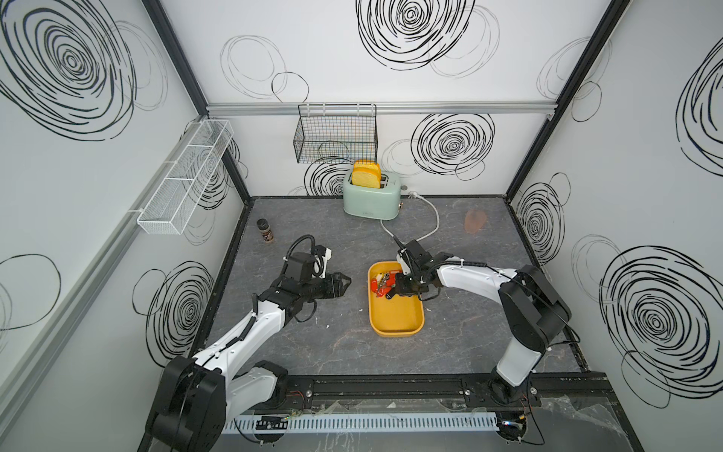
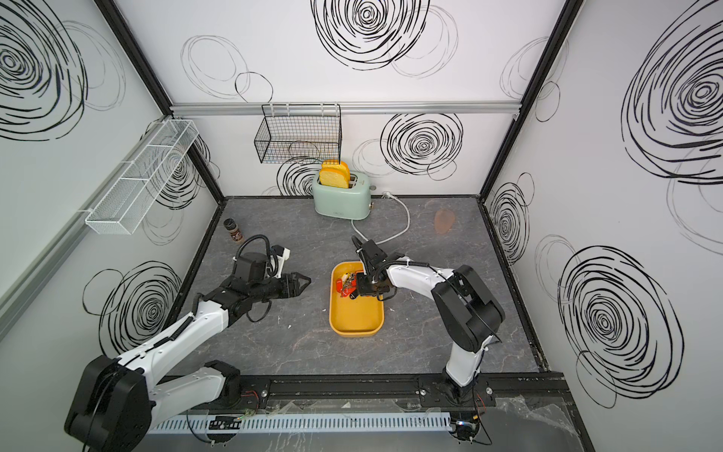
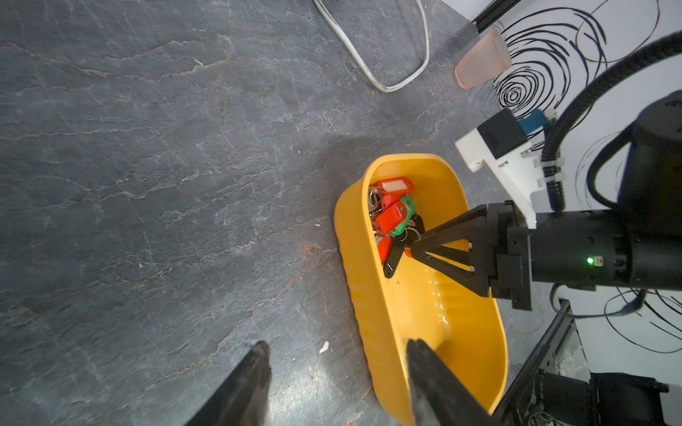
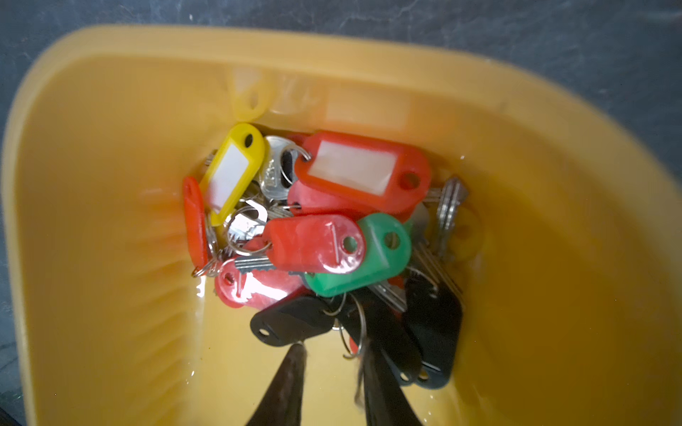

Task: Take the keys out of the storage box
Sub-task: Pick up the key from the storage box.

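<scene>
The right end effector (image 4: 332, 357) reaches down inside the box (image 4: 110, 48). Its fingers stand a narrow gap apart, right at the black tags (image 4: 295, 321) on the edge of the keys (image 4: 321, 239). I cannot tell whether they pinch anything. The keys lie in one tangled heap of red, green, yellow and black tags at the far end of the box, the end toward the toaster (image 1: 371, 197).

The left end effector (image 3: 337, 348) hangs over the desk (image 1: 352, 344) just beside the box's left side, with its fingers well apart and nothing between them. The box lies flat on the desk between the two arms.

Beyond it a white cord (image 1: 437, 219) loops back to the toaster, where bread (image 1: 365, 176) stands in the slots. A small jar (image 1: 265, 231) stands near the left wall.
</scene>
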Robot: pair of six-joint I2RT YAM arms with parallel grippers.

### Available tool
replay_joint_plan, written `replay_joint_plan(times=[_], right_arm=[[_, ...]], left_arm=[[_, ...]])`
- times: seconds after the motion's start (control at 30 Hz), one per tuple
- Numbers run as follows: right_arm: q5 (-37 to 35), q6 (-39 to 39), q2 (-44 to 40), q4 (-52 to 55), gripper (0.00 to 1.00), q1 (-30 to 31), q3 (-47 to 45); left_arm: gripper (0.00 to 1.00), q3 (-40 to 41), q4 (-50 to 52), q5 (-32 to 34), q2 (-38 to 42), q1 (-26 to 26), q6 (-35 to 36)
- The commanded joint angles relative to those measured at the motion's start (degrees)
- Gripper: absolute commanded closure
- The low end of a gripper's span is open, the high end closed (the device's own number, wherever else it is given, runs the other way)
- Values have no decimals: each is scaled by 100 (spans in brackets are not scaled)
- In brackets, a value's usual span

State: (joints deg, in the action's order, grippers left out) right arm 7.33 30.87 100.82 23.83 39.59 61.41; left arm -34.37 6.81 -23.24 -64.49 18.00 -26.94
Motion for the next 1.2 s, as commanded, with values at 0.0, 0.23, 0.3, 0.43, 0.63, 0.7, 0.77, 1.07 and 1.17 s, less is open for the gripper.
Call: replay_joint_plan(times=[0.0,0.23,0.3,0.43,0.63,0.7,0.77,1.07,1.17], right_arm=[[-174,121,111,121,68,57,200],[-229,138,207,86,73,68,257],[-273,134,227,94,77,66,266],[-267,120,213,103,86,66,287],[-267,66,-31,174,95,67,293],[-274,59,-185,201,96,66,293],[-289,33,-366,255,97,67,301],[-443,-26,-1130,472,99,-7,337],[-504,-37,-1386,546,99,-153,345]], left_arm=[[36,-131,-48,66,100,49,92],[36,-131,-50,75,99,49,97],[36,-131,-48,81,87,63,93],[36,-131,-48,83,77,72,92],[36,-131,-48,109,72,104,92],[36,-128,-44,114,76,116,92],[36,-123,-48,127,69,123,84],[36,-131,-45,136,33,173,92],[36,-123,-40,140,41,191,92]])
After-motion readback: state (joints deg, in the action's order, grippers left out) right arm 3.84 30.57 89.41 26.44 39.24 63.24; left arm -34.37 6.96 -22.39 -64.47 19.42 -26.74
